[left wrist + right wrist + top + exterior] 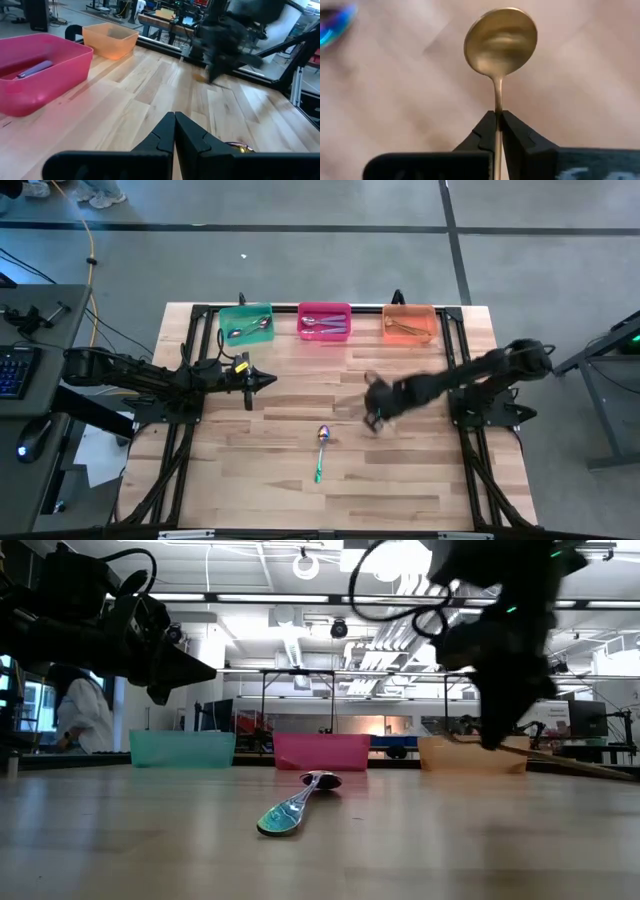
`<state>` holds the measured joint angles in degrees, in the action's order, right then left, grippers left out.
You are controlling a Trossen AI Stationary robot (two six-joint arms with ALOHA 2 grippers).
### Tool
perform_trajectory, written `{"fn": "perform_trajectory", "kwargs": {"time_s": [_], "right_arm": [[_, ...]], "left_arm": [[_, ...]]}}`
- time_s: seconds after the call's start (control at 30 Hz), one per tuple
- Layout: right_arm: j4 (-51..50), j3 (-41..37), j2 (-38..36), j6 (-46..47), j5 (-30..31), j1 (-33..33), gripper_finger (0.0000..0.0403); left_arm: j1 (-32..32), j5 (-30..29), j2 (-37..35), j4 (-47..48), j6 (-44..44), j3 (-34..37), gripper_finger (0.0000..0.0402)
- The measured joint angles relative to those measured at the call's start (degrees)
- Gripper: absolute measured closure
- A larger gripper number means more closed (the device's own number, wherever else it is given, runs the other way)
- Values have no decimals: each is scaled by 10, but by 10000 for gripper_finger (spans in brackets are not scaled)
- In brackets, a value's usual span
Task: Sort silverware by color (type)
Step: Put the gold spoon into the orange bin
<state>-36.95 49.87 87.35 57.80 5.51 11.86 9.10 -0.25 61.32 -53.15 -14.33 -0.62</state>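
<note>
right gripper [498, 120], fingers pinched shut on the gold spoon [500, 40], its long axis running straight out from them; orange bin [409, 323] at far edge, nearest this arm.

Along the upper edge of the table [300, 480] in the high view, three bins stand in a row: the left bin [246, 324], the middle bin [324, 321] and the right bin [409, 323], each with spoons lying in it. Below the row, at the frame's centre left, the left gripper [268, 381] hangs over the boards, jaws together, pointing right. At centre right the right gripper [374, 420] hangs above the table, pinching the handle of a held spoon [500, 42]. Between and below the two grippers, at lower centre, a loose spoon [321, 450] lies on the table, bowl toward the bins, well apart from them.
</note>
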Motion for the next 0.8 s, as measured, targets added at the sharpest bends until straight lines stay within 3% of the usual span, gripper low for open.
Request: {"fn": "perform_trajectory", "kwargs": {"time_s": [0.27, 0.43, 0.63, 0.8], "right_arm": [[-83, 7, -81, -339, -2, -285, 402], [-127, 92, -73, -587, 28, -457, 402], [-102, 168, -13, -853, 26, -600, 403], [-51, 159, 55, -952, 0, -666, 403]], "left_arm": [[0, -1, 0, -3, 12, 0, 401], [0, -2, 0, -3, 24, 0, 401], [0, -2, 0, -3, 24, 0, 401], [0, -2, 0, -2, 25, 0, 401]]}}
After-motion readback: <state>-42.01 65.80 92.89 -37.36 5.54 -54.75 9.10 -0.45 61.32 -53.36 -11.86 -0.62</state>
